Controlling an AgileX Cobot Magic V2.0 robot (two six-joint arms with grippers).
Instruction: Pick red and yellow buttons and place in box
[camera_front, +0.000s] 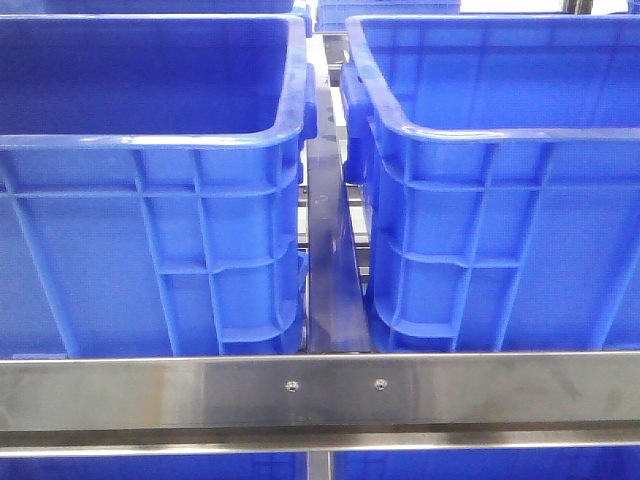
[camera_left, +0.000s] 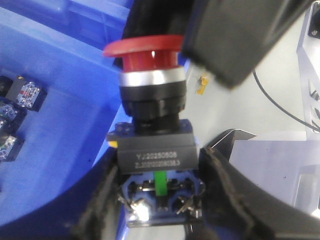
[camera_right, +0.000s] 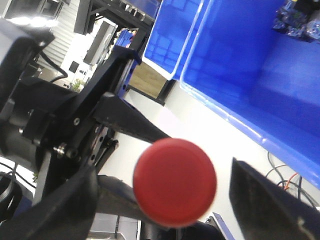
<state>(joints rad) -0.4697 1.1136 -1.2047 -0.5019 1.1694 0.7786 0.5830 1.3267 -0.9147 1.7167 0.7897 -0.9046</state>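
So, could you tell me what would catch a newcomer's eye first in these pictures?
Two big blue crates fill the front view, the left crate and the right crate side by side behind a steel rail. In the left wrist view, the left gripper clamps the grey base of a red mushroom-capped button over a crate. In the right wrist view, a round red button cap sits between the right gripper's fingers.

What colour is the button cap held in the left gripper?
Red cap on a grey body, clearest in the left wrist view.

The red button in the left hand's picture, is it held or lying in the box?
Held. The left hand pinches the red button by its grey base, above the box.
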